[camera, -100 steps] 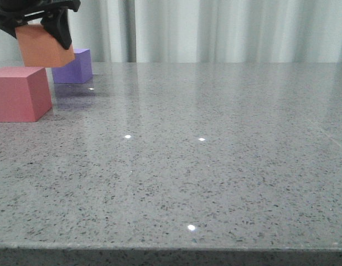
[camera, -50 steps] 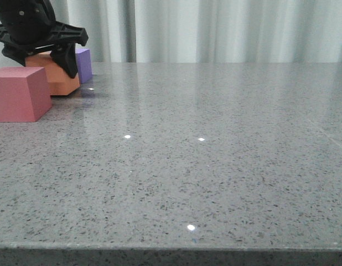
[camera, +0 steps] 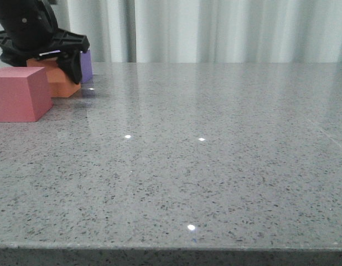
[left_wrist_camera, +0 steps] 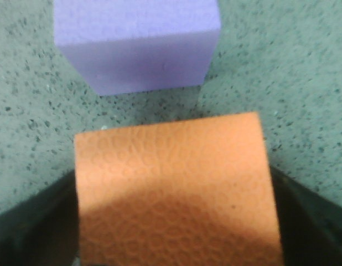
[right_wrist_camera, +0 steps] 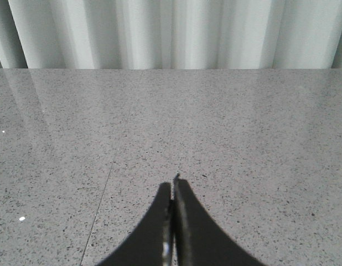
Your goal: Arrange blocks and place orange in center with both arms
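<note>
My left gripper [camera: 46,62] is at the far left of the table, opening around the orange cube [camera: 61,83], which sits low on the tabletop. The purple cube [camera: 86,65] is just behind it and the pinkish-red cube [camera: 19,94] is in front of it to the left. In the left wrist view the orange cube [left_wrist_camera: 171,188] fills the space between my dark fingers [left_wrist_camera: 309,221], with the purple cube [left_wrist_camera: 138,44] a short gap beyond. My right gripper [right_wrist_camera: 174,185] is shut and empty over bare table and does not show in the front view.
The grey speckled tabletop [camera: 204,155] stretches from the cubes to the right. A pale curtain [camera: 226,27] hangs behind the table's far edge. The table's front edge [camera: 171,246] runs along the bottom of the front view.
My left gripper has come down with the orange cube to the tabletop between the pinkish-red cube and the purple cube. The right gripper shows no change.
</note>
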Robot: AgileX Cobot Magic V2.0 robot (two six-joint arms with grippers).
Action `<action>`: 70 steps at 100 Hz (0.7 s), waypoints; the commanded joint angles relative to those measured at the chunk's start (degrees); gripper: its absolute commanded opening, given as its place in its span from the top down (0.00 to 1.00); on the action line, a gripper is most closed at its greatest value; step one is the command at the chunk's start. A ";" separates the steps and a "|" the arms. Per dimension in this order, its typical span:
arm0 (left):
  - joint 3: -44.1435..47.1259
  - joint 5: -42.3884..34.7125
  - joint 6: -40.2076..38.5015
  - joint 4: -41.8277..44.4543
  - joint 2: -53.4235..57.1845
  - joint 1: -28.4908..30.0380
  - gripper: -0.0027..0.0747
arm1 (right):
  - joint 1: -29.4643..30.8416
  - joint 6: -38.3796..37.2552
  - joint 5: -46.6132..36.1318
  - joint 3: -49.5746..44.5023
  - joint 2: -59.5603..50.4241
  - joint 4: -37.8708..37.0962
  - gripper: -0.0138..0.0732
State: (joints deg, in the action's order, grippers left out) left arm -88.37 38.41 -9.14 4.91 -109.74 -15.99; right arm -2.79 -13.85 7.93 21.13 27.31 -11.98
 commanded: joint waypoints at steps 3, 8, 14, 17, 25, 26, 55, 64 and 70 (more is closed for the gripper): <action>-1.56 -2.25 -0.05 0.09 3.24 -0.05 0.09 | 0.45 0.30 -4.49 1.60 0.02 -0.95 0.92; -1.56 -2.25 -0.05 0.09 3.94 -0.05 0.10 | 0.45 0.30 -4.49 1.60 0.02 -0.95 0.92; -1.56 -2.60 -0.05 0.09 5.36 -0.05 0.10 | 0.45 0.30 -4.49 1.60 0.02 -0.95 0.92; -1.56 -2.85 -0.05 0.09 6.15 -0.05 0.10 | 0.45 0.30 -4.49 1.60 0.02 -0.95 0.92; -1.56 -2.97 -0.05 0.09 8.90 -0.05 0.10 | 0.45 0.30 -4.49 1.60 0.02 -0.95 0.92; -1.56 -2.97 -0.05 0.09 9.46 -0.05 0.10 | 0.45 0.30 -4.49 1.60 0.02 -0.95 0.92; 0.58 -2.20 -0.05 0.09 24.42 -0.05 0.10 | 0.45 0.30 -4.49 1.60 0.02 -0.95 0.92; 5.35 -3.56 -0.05 0.09 30.39 -0.05 0.10 | 0.45 0.30 -4.49 1.60 0.02 -0.95 0.92; 10.12 -5.04 -0.05 0.09 35.07 -0.05 0.10 | 0.45 0.30 -4.49 1.60 0.02 -0.95 0.92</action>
State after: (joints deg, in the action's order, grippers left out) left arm -82.07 38.19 -9.14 4.91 -82.00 -15.99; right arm -2.79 -13.85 7.93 21.13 27.31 -11.98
